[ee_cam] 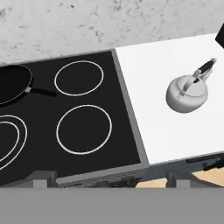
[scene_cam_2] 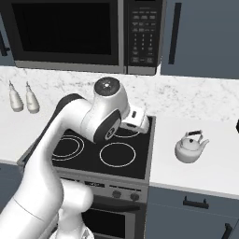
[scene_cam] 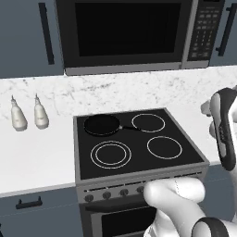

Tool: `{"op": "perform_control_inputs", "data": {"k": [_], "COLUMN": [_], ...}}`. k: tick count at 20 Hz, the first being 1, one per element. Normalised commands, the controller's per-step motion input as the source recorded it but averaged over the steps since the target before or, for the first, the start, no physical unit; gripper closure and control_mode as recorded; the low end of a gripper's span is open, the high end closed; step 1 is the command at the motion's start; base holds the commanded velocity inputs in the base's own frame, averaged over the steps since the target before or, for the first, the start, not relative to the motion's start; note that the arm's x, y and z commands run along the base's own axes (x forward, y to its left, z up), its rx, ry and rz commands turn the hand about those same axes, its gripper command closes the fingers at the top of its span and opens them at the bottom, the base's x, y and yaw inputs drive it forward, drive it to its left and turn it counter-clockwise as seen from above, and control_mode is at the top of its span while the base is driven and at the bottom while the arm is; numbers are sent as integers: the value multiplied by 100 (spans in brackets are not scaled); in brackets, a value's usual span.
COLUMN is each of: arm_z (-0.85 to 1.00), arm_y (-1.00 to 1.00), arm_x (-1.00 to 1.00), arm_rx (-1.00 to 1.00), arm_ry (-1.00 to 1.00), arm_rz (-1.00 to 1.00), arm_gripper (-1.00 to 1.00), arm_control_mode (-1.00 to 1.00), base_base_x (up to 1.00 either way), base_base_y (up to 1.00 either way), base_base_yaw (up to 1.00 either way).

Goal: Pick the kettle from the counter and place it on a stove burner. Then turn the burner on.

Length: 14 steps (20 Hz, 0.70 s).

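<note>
White marble-look counter [scene_cam_2: 205,173] right of the black glass stove [ee_cam: 87,166] carries the small silver rounded kettle [scene_cam_2: 189,147], upright near its middle, well apart from the raised white gripper [scene_cam_2: 136,119], whose finger spread cannot be told.

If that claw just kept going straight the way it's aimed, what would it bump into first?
Probably the stove top, near the front right burner ring by the counter edge; depth is unclear. The kettle sits off to the side.
</note>
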Motion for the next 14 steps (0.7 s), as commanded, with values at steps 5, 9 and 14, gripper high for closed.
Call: {"op": "perform_control_inputs", "data": {"k": [5, 9, 14], "arm_z": [-1, -6, 0], "arm_y": [-100, -100, -100], "arm_x": [-29, 1, 48], "arm_rx": [4, 5, 10], "arm_ry": [0, -1, 1], "arm_rz": [-38, -39, -35], "arm_gripper": [-100, -100, -100], "arm_control_mode": [-100, -100, -100], "base_base_x": [0, 0, 0], "base_base_y": [0, 0, 0], "base_base_yaw": [0, 0, 0]}}
